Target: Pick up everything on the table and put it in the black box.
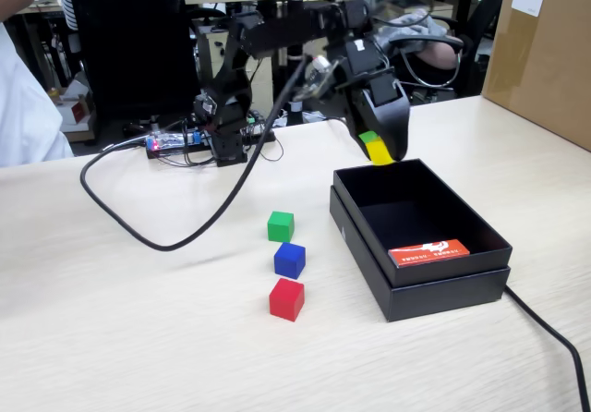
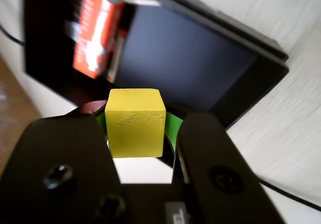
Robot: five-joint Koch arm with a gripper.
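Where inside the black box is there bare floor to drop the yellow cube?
The shallow matte black cardboard box is bare through its far and middle floor. Only the flat red-orange card takes the near corner. The pincer holds the small yellow cube over the far rim.

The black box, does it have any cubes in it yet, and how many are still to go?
None done: the black box holds only a red card. In hand: the gripper grips the yellow cube above the box's far edge. Left on the table: green cube, blue cube, red cube.
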